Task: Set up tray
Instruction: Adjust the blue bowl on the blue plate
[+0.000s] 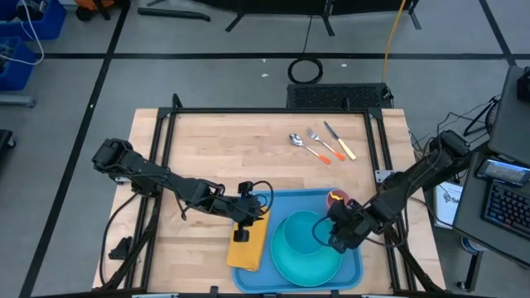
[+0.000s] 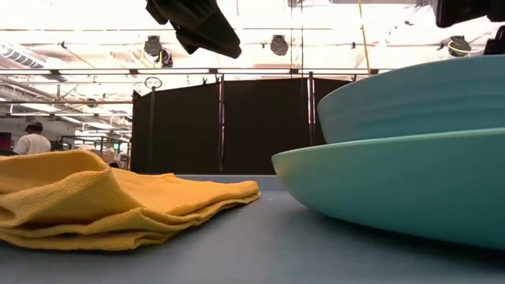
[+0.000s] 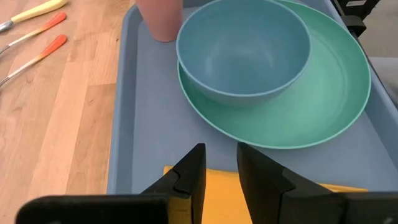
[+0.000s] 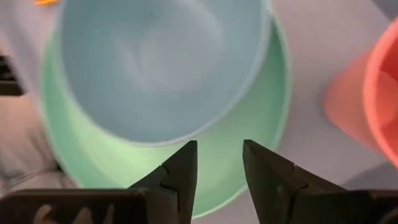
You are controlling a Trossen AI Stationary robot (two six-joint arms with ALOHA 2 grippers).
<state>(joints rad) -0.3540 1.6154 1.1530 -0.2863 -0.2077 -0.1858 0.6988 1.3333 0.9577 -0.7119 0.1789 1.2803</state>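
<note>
The blue tray (image 1: 290, 203) lies at the table's near right. On it rests a teal plate (image 1: 319, 269) with a light blue bowl (image 1: 298, 236) sitting in it. A pink cup (image 1: 338, 199) stands at the tray's far right corner, and a folded yellow napkin (image 1: 248, 252) lies along its left side. My left gripper (image 3: 219, 165) is open and hovers above the napkin (image 3: 221, 193), clear of it in the low view. My right gripper (image 4: 219, 155) is open above the plate's rim (image 4: 249, 143), beside the bowl (image 4: 161, 62) and near the cup (image 4: 373, 93).
A spoon, a fork and a knife (image 1: 319, 145) with orange and yellow handles lie on the bare wood beyond the tray's far edge. The table's left half (image 1: 190, 149) is bare wood. Black frame rails run along the table's edges.
</note>
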